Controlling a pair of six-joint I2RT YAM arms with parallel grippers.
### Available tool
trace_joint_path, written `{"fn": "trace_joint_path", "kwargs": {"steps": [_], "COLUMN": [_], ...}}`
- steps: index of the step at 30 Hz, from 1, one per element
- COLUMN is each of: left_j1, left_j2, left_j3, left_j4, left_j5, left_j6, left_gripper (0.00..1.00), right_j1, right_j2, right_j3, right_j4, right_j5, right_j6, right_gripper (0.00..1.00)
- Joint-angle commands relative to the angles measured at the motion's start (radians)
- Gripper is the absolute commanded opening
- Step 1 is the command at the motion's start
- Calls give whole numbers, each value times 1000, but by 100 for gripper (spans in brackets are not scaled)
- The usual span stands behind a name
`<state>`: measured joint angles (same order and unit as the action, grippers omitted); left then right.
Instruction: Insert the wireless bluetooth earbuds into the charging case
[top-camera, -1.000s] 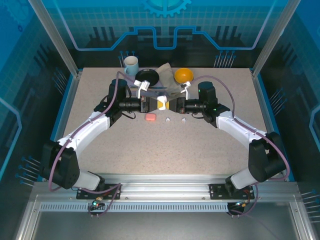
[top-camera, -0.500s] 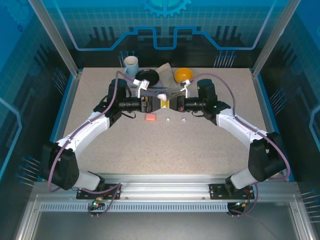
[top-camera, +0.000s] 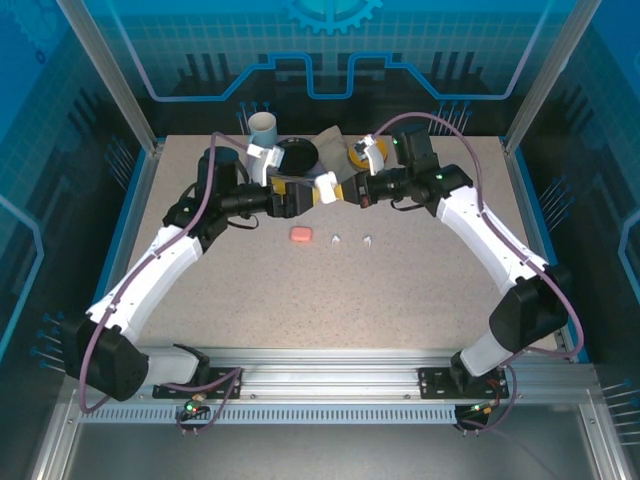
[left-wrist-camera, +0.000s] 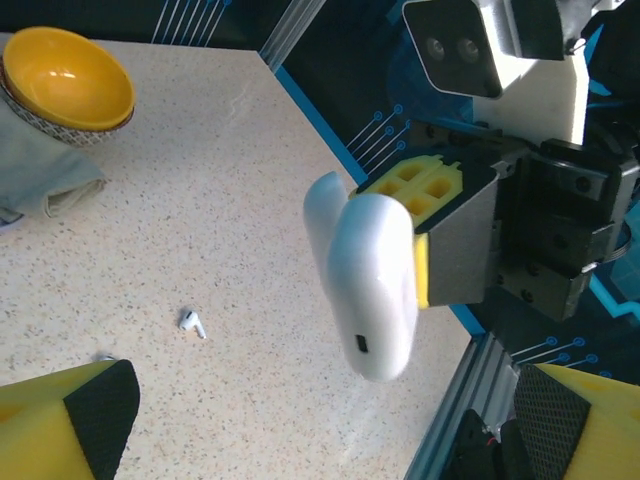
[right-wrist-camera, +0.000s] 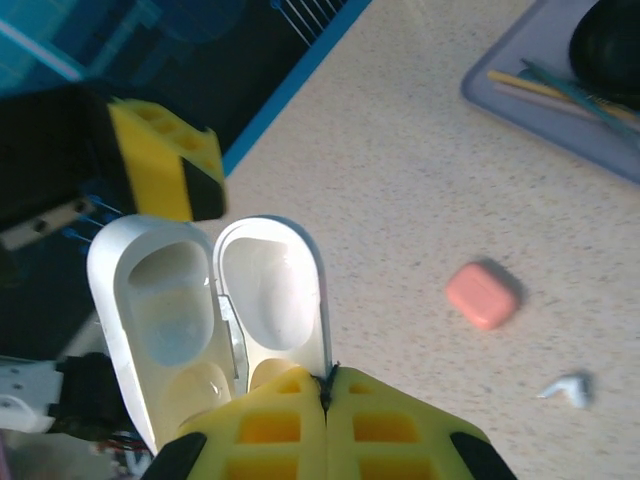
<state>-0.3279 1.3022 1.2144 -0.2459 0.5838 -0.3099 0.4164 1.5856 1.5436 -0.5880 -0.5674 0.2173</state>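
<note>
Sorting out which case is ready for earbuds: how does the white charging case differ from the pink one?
The white rounded charging case is hinged open, showing empty hollows; the pink rounded case is closed. The white case is held above the table in the right gripper; the pink case lies on the speckled tabletop. Both are small, smooth and rounded.

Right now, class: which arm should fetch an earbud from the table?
Probably left. The left arm has open, empty jaws, and a white earbud lies on the table before its camera. The right arm has jaws shut on the open case.
</note>
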Motion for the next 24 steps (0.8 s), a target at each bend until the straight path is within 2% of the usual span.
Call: {"fn": "trace_joint_path", "kwargs": {"steps": [1,4,7,10,13,18,24], "left_j1": [16,41,71,76,76,77,76], "left_j2": [34,97,160,203,233,314,408], "left_j3": [66,113,150,185,226,338,408], "left_j4": [-153,-231,-263,-300,-345,-547,-726], "left_j5": [-17,26,136,227,258,346,375], "left_j6": [79,80,88,172,245,460,606], "left_gripper": [99,99,99,99,99,99,95], "right_j1": [11,22,47,86,119,128,109], "right_j2": [41,74,114,156,197,259,344], "right_j3": [118,195,265,322,348,391,492], "right_j4": [-235,-315,-387,-451,-483,-509,-585], "right_j5": [113,206,315,420,502,512,407], "right_j6": [-198,-268,-331,-397,-447,-504,-561], "right_gripper": [0,0,0,0,0,0,0]}}
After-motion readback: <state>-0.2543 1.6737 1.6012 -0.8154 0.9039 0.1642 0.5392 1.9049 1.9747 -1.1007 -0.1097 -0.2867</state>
